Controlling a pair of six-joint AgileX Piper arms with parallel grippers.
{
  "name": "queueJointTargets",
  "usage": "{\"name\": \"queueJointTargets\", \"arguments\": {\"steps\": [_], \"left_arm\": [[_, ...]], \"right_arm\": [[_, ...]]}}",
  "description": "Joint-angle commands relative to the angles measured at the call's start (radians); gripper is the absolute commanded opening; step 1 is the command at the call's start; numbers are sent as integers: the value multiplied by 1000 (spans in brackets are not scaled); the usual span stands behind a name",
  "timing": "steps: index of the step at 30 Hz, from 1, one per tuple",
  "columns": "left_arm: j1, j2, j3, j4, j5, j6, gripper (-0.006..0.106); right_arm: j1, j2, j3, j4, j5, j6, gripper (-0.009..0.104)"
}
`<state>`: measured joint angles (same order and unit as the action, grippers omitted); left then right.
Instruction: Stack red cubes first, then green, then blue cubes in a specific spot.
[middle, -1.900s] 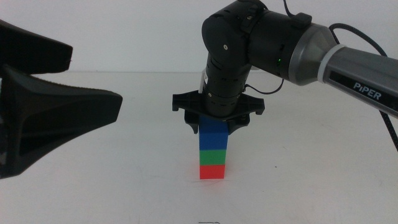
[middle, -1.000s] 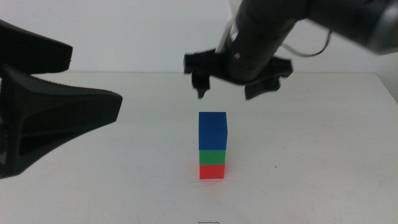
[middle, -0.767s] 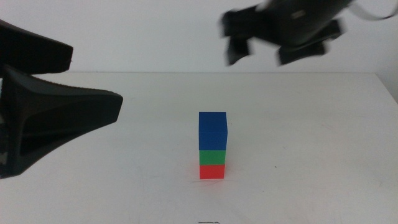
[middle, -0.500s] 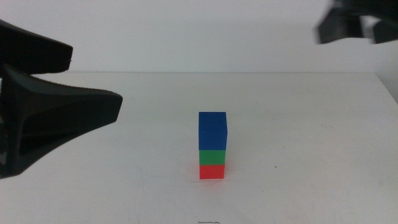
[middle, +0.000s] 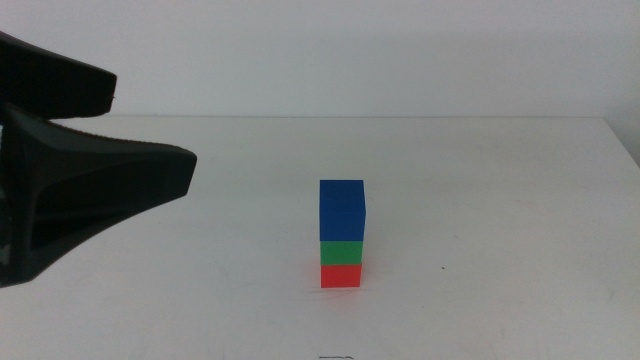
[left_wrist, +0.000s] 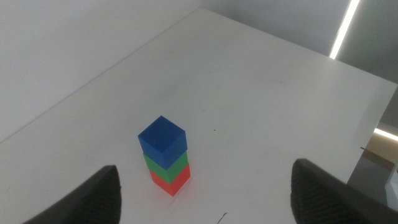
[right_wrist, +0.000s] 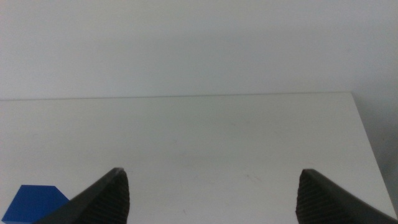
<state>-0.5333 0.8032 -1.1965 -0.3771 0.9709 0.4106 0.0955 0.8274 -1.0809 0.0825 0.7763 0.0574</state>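
Stack stands complete on the white table (middle: 500, 200): red cube (middle: 341, 276) lowest, green cube (middle: 342, 252) on it, blue cube (middle: 342, 208) on top (nothing left, I judge). Left gripper (left_wrist: 205, 193) and right gripper (right_wrist: 214, 193) both gape wide, empty, well apart from it.

surface: white table (middle: 500, 200) | directly on it: red cube (middle: 341, 276), base of a three-cube stack

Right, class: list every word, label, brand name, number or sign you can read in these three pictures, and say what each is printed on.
None can be read.
The blue cube, green cube and red cube have plain faces.
The white table carries no print; a tiny dark mark at the middle view's bottom edge is too small to read.
The left hand and right hand show no lettering.
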Motion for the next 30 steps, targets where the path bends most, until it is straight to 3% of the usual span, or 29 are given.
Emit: {"name": "queueJointTargets", "arguments": {"steps": [1,11,16,19,24,30], "left_arm": [[1,-1,-21,-28,-69,-5,94],[1,-1,-21,-28,-69,-5,94],[54,-27,35,286,-172,-53,94],[177,-59,139,385,-383,-166,94],[393,-122,304,377,-669,-249,94],[521,-188,398,377,-693,-249,94]], "right_arm": [[-10,-13,-2,8,-109,-31,84],[-10,-12,-2,-43,-105,-30,83],[-10,-12,-2,-43,-106,-30,82],[-10,-12,-2,-44,-106,-30,82],[-10,-12,-2,-43,-106,-30,82],[-10,-12,-2,-43,-106,-30,82]]}}
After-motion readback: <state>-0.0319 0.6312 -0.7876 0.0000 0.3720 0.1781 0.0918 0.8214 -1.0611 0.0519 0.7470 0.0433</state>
